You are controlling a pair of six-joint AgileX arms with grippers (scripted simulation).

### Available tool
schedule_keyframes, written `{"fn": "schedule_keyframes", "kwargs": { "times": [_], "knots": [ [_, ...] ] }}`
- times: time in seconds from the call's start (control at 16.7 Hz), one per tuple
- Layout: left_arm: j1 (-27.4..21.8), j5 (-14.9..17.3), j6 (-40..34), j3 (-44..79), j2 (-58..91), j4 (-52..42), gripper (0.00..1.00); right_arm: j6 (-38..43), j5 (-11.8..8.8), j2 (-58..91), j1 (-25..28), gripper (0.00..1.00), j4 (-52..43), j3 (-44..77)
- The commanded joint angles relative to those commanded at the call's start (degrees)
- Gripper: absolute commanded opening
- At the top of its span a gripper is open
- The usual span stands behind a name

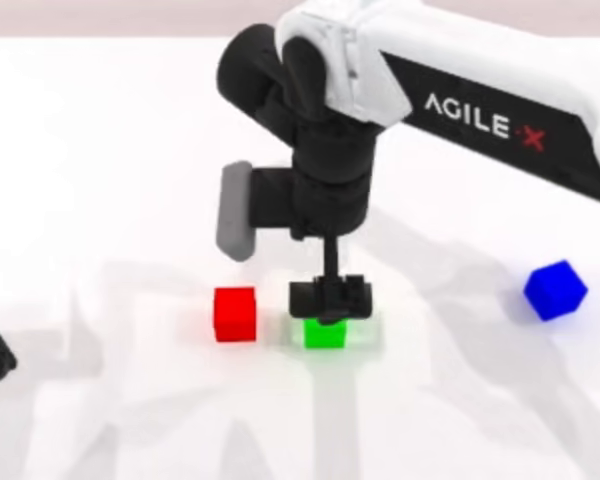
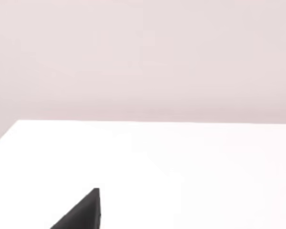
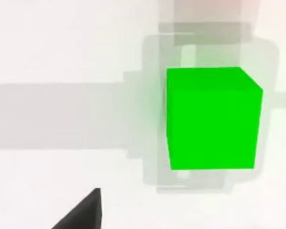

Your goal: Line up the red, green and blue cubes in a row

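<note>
right hand (image 1: 329,300): over green cube (image 1: 325,333), grip state cannot tell
red cube (image 1: 235,314): just left of green
blue cube (image 1: 555,290): far right

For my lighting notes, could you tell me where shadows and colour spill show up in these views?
Top view: broad, soft grey shadows of the right arm spread over the table, and the red cube, green cube and blue cube each tint the surface around them. Right wrist view: layered grey shadows and a green tinge frame the green cube. Left wrist view: bare table, no distinct shadow.
</note>
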Motion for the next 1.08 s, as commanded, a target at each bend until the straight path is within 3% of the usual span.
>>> {"fn": "schedule_keyframes", "kwargs": {
  "times": [0.24, 0.72, 1.08],
  "knots": [
    [0.0, 0.0, 0.0, 0.0, 0.0, 0.0, 1.0, 8.54, 0.03, -4.65, -6.95, 1.0, 3.21, -7.72],
    [0.0, 0.0, 0.0, 0.0, 0.0, 0.0, 1.0, 35.13, 0.21, -17.53, -26.56, 1.0, 12.05, -30.38],
    [0.0, 0.0, 0.0, 0.0, 0.0, 0.0, 1.0, 38.17, 0.2, -19.65, -29.49, 1.0, 13.59, -33.33]
  ]
}}
